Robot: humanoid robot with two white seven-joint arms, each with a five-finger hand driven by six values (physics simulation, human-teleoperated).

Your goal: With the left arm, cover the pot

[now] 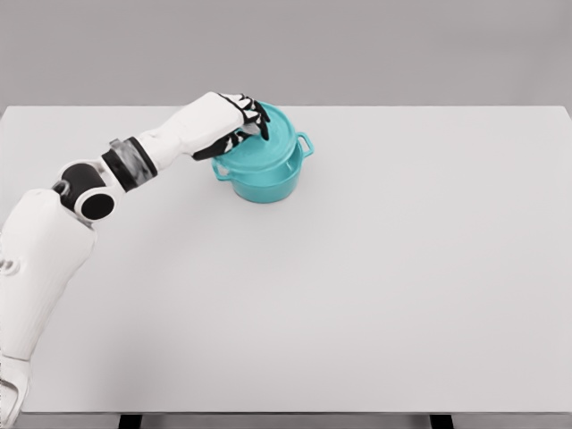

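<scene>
Far and left of centre on the table (pixel 375 295), the left robot hand (pixel 239 121) pinches the lid (pixel 264 147) directly over the teal pot (pixel 266 183), tilted, needing only lowering.

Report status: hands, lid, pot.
Left hand shut on lid knob. Lid tilted over teal pot, not seated flat. Right arm out of view. Nothing in the way on table.
</scene>
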